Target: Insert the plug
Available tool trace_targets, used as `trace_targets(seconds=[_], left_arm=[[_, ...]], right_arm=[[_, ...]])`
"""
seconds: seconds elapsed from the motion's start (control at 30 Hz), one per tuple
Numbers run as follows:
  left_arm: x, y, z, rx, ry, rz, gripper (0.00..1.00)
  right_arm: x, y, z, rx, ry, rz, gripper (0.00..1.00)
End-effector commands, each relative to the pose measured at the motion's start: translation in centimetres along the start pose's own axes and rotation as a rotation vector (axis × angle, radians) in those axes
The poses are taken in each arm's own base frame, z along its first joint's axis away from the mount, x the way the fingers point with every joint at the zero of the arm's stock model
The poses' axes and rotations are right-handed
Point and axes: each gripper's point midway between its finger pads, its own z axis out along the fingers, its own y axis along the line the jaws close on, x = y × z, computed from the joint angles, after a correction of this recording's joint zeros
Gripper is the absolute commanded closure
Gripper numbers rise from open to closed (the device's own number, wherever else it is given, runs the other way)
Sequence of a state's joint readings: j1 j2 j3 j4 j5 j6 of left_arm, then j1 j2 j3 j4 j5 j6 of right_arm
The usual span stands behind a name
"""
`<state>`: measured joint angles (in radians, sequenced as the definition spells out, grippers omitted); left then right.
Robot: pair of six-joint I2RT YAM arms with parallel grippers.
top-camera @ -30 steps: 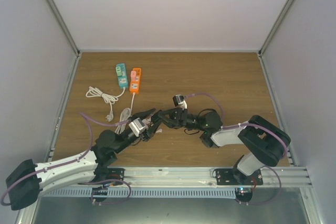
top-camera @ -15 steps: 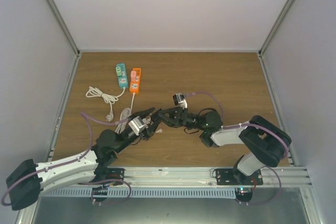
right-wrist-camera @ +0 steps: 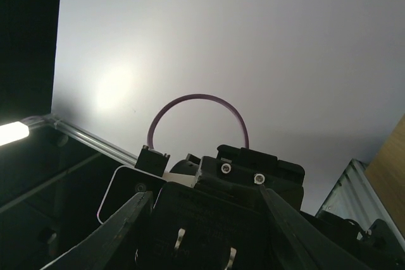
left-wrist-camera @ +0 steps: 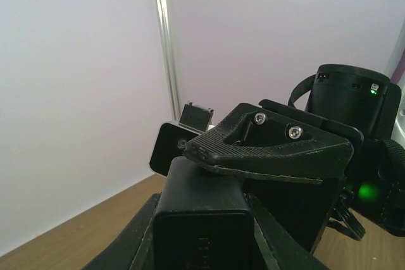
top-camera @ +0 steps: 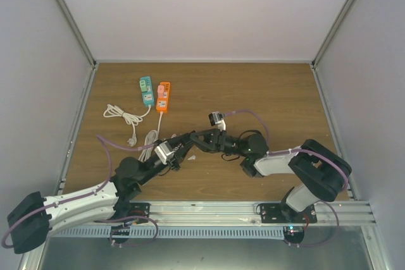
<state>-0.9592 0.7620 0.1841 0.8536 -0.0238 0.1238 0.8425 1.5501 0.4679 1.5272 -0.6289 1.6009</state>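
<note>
— What takes up most of the scene?
— The wooden table (top-camera: pixel 266 86), walled in white. Both arms come in from its near edge. The left arm (top-camera: pixel 82 202) slants toward the middle, and the right arm (top-camera: pixel 285 159) bends leftward to meet it.

— What lies on the wood?
— Two power strips sit just beside each other at the far left: the teal power strip (top-camera: pixel 147 90), and the orange power strip (top-camera: pixel 163 97) to its right. A looped white cord (top-camera: pixel 121 116) from the teal one lies nearer. A second white cord (top-camera: pixel 152 137) runs from the orange one toward the near side and ends beside the left arm.

— Where is the plug?
— The black plug (right-wrist-camera: pixel 202 226) is held where the two grippers meet, over the near middle of the table and a little to the left. It is well apart from both strips.

— How do the pincers stand?
— The right gripper (top-camera: pixel 192 140) is pinching the plug. In its wrist view the plug fills the gap between the fingers (right-wrist-camera: pixel 123 222), with two metal prongs facing the camera. The left gripper (top-camera: pixel 179 150) looks clamped on it too. The black block sits wedged between its fingers (left-wrist-camera: pixel 130 241), and one finger of the right gripper lies across the top.
</note>
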Motion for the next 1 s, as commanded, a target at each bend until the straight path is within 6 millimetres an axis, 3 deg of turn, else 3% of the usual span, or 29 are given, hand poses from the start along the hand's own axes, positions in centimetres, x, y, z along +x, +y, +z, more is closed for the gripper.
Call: trace_targets(seconds=[0.0, 0.03, 0.07, 0.13, 0.17, 0.2, 0.23, 0.3, 0.37, 0.47, 0.53, 0.6, 0.8, 0.97], left_arm=[[-1.0, 1.4, -0.6, -0.070, -0.051, 0.023, 1.00], [-1.1, 1.4, -0.6, -0.070, -0.051, 0.025, 1.00], [-1.2, 1.4, -0.6, -0.070, -0.053, 0.027, 1.00], [-1.3, 1.5, -0.6, -0.074, -0.053, 0.028, 1.00], [-1.5, 1.6, -0.7, -0.079, -0.055, 0.028, 1.00], [-1.5, 1.7, -0.7, -0.083, -0.051, 0.028, 1.00], [-1.5, 1.9, -0.7, -0.090, -0.048, 0.027, 1.00], [-1.5, 2.4, -0.7, -0.118, -0.040, 0.020, 1.00], [-1.6, 3.0, -0.5, -0.144, -0.024, 0.010, 1.00], [-1.5, 4.4, 0.6, -0.203, 0.044, -0.014, 1.00], [-1.1, 6.0, 1.7, -0.270, 0.135, -0.040, 1.00], [-1.0, 7.7, 2.6, -0.330, 0.215, -0.086, 1.00], [-2.4, 12.3, 4.6, -0.422, 0.343, -0.215, 1.00], [-2.1, 16.4, 6.3, -0.507, 0.586, -0.122, 1.00]], right_arm=[[0.0, 3.5, 0.1, -0.107, 0.007, -0.095, 0.87], [0.1, 3.4, 0.1, -0.097, 0.009, -0.103, 0.78], [0.0, 3.2, 0.2, -0.081, 0.012, -0.113, 0.61], [-0.2, 2.7, 0.3, -0.028, 0.018, -0.148, 0.12], [-0.4, 1.8, 0.1, 0.032, 0.018, -0.155, 0.02], [-0.8, 2.1, -0.1, 0.055, 0.004, -0.204, 0.01], [-1.3, 0.4, -0.8, 0.174, -0.007, -0.188, 0.00], [-3.6, -0.5, -2.2, 0.370, -0.077, -0.287, 0.00], [-5.3, 0.1, -4.2, 0.535, -0.163, -0.355, 0.01], [-6.4, 3.2, -6.6, 0.620, -0.237, -0.423, 0.00], [-6.8, 4.8, -7.4, 0.658, -0.242, -0.449, 0.00], [-7.4, 5.1, -7.8, 0.740, -0.218, -0.465, 0.00], [-10.8, 1.1, -8.4, 0.973, -0.092, -0.458, 0.00], [-13.9, -1.9, -8.8, 1.033, -0.078, -0.449, 0.00]])
